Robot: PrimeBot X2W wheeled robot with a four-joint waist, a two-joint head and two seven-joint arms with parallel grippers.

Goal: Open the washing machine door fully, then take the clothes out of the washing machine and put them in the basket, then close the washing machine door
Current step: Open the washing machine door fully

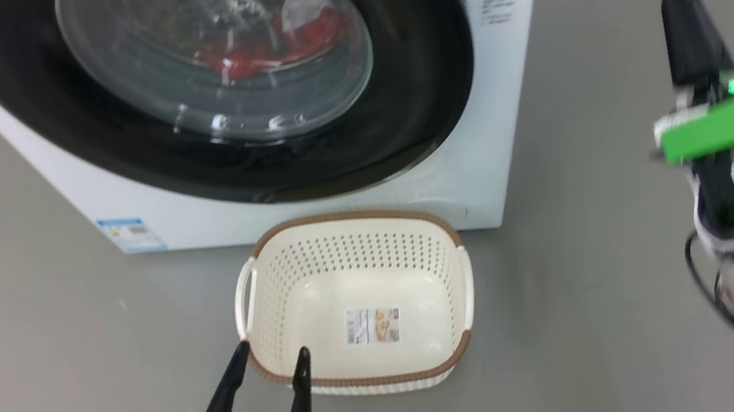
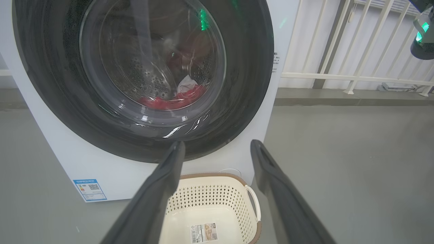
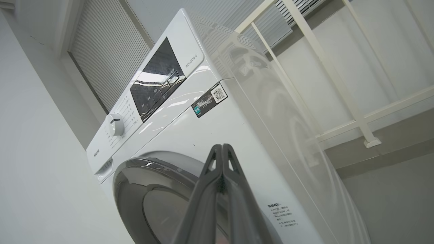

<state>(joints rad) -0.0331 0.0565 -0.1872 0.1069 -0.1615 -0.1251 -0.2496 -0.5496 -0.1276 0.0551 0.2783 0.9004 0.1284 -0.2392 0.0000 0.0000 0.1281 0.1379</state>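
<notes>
Task not begun: washing machine door (image 1: 435, 77) closed, red clothes (image 1: 310, 34) behind its glass, basket (image 1: 341, 228) empty on the floor (image 1: 31, 362) before the washing machine (image 1: 522, 159). Left gripper (image 1: 272, 350) spread, empty; right gripper (image 3: 222, 146) clenched on nothing.

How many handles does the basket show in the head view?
2. The left handle is on the basket side near the left pincer; the right handle is on the opposite side.

The right claw (image 3: 222, 149), fingers pressed together, points at the white washing machine (image 3: 203, 135), beside its black-rimmed door (image 3: 142, 183).
</notes>
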